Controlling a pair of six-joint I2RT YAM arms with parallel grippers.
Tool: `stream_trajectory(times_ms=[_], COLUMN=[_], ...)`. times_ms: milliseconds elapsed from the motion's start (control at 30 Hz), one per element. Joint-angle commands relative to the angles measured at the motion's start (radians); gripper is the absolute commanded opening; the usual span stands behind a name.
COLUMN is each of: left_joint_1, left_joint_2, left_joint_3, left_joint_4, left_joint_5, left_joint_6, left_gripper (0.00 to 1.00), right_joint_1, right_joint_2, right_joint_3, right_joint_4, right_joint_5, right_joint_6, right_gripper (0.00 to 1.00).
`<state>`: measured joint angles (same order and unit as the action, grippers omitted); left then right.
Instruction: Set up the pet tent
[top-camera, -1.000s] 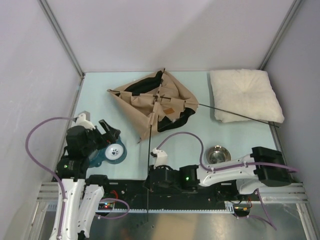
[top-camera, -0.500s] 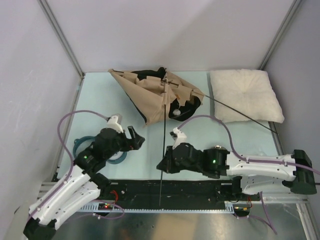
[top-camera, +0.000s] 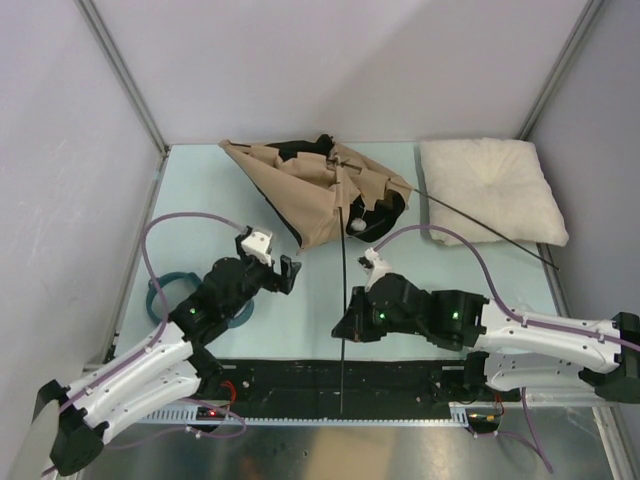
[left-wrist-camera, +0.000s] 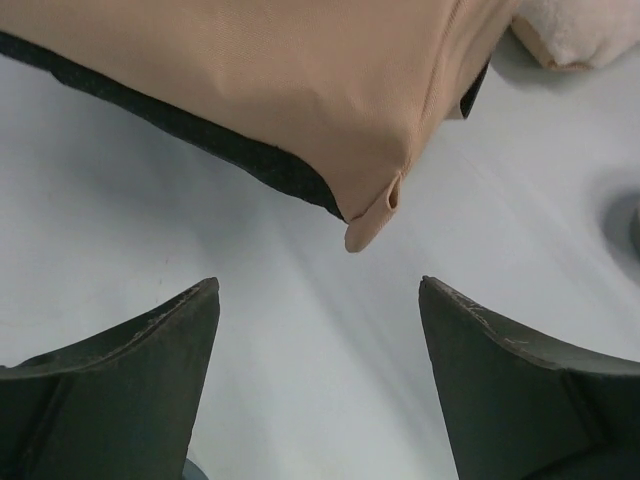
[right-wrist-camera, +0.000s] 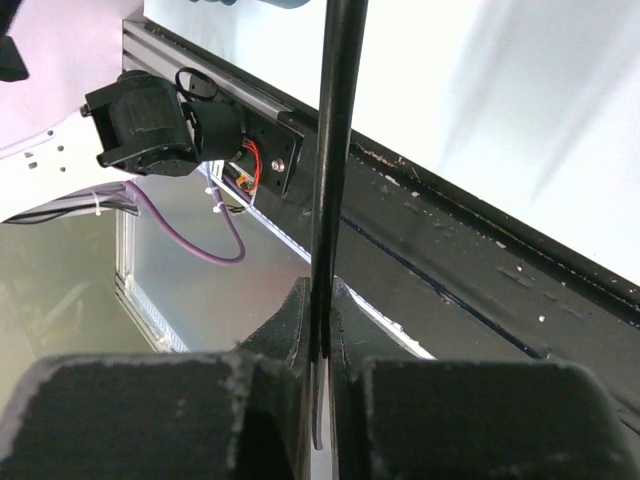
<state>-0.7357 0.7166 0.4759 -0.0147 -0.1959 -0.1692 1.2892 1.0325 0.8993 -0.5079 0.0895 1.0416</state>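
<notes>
Black pole (top-camera: 342, 275) pinched in right jaws, shifted right — left jaws spread, nearer tent (top-camera: 305, 195).

we see a robotics lab cell: plain pale panel walls (top-camera: 350, 70) in aluminium posts (top-camera: 118, 70) enclose a pale green tabletop (top-camera: 200, 190), with purple cables (top-camera: 430, 229) and a slotted metal rail (top-camera: 400, 413).

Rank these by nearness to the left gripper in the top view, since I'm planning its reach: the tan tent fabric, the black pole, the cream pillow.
1. Tan tent fabric: its near corner lies just ahead of the left gripper and its open jaws.
2. Black pole: a little to the gripper's right.
3. Cream pillow: far right corner of the table.
</notes>
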Motion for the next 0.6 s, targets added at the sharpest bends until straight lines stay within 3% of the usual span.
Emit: stream_trajectory(times_ms=[0,100,400,567], left_joint_1=[-0.007,-0.008,-0.013,-0.012], left_joint_2=[0.003,0.025,0.061,0.119], left_joint_3=[-0.043,-0.063,-0.13,-0.149], left_joint_4=[0.155,0.192,0.389,0.516], left_joint_5=[0.094,0.208,0.155,0.129], left_joint_6=[0.225,0.299,0.445,0.481], left_gripper=[0.86,0.85,0.86,0.75], right_joint_1=[-0.033,-0.042,-0.065,-0.067], right_joint_2=[-0.039,-0.041,-0.015,-0.007], right_joint_3=[0.028,0.027,0.027,0.027], right_joint_4=[-0.019,-0.013,0.018,0.021], right_joint_5=[0.065,0.055,0.012,0.02], right_joint_6=[-0.025,-0.029,-0.036,-0.04], right_gripper=[0.0,0.0,0.0,0.0])
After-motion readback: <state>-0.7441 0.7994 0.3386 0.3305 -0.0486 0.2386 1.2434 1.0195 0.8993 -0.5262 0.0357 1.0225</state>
